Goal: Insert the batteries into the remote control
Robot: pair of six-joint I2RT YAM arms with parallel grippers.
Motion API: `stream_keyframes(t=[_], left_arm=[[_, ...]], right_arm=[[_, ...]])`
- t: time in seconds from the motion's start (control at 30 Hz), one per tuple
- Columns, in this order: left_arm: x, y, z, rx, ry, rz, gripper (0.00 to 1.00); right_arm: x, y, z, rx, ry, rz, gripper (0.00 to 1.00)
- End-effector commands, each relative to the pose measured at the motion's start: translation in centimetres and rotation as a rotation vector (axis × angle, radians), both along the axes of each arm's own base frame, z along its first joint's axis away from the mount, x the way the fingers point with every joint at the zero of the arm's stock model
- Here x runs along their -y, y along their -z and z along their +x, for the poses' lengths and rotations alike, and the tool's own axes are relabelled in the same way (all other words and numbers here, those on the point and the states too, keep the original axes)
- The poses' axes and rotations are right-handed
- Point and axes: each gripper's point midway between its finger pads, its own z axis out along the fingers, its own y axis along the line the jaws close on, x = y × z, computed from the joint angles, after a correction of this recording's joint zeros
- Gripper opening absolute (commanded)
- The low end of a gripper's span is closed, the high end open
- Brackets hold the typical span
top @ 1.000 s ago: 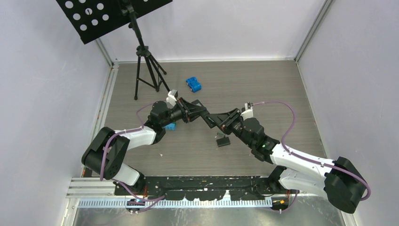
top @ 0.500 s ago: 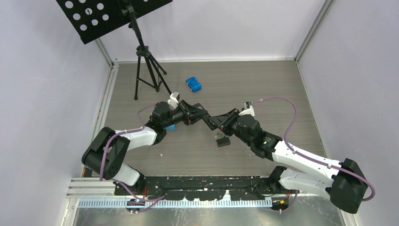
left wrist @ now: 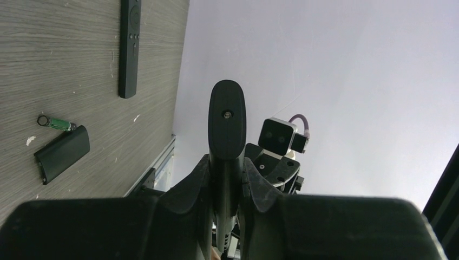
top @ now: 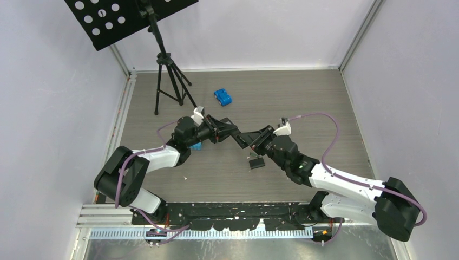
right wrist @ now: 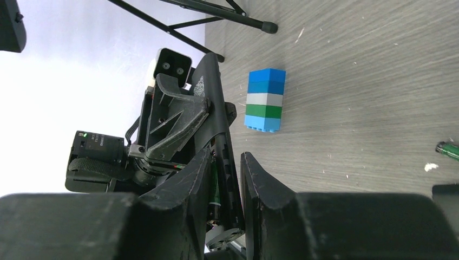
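Tripod (top: 170, 81) far left and brick stack (right wrist: 264, 100) by the left arm (top: 157, 157) obstruct; right tabletop (top: 319, 92) lies open.

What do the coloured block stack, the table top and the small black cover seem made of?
The block stack looks like moulded plastic, slightly glossy: flat bright colours, studs at one end. The table top looks like matt grey laminate with printed wood grain; real wood is possible. The black cover seems matt plastic, thin and curved.
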Motion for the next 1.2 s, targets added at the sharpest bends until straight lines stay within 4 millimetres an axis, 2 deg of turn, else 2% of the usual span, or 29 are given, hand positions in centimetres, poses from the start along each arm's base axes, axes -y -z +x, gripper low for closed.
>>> stream_keyframes(t=[0.0, 0.2, 0.57, 0.73, 0.83, 0.87, 0.93, 1.0, 1.07, 1.17], left_arm=[[0.6, -7.6, -2.1, 0.144, 0.09, -0.213, 0.0], [0.4, -8.1, -2.2, 0.122, 0.087, -0.264, 0.0], [0.4, -8.6, -2.5, 0.128, 0.093, -0.277, 0.0], [0.4, -8.1, -2.4, 0.162, 0.081, -0.242, 0.0], [0.3, -7.1, -2.1, 0.201, 0.072, -0.18, 0.0], [0.2, -6.6, -2.1, 0.223, 0.075, -0.149, 0.0], [0.1, -5.7, -2.1, 0.278, 0.104, -0.078, 0.0], [0.1, -4.9, -2.6, 0.362, 0.158, -0.013, 0.0], [-0.2, -4.3, -3.0, 0.474, 0.203, 0.055, 0.0], [-0.5, -3.6, -3.7, 0.583, 0.26, 0.139, 0.0]], right_arm=[[0.0, 3.3, 0.2, 0.016, -0.008, -0.09, 0.24], [-0.5, 3.5, 0.4, 0.032, -0.02, -0.08, 0.18], [-1.6, 3.8, 0.8, 0.024, -0.037, -0.072, 0.18], [-1.2, 3.3, 0.4, 0.028, -0.037, -0.06, 0.19], [-0.8, 2.3, -0.2, 0.049, -0.057, -0.052, 0.29], [-0.6, 1.7, -0.6, 0.071, -0.071, -0.054, 0.37], [-0.2, 0.2, -1.4, 0.125, -0.103, -0.051, 0.6], [0.3, -1.3, -2.3, 0.188, -0.143, -0.069, 0.74], [1.0, -3.4, -3.4, 0.265, -0.179, -0.081, 0.79], [2.7, -4.4, -4.2, 0.306, -0.181, -0.15, 0.81]])
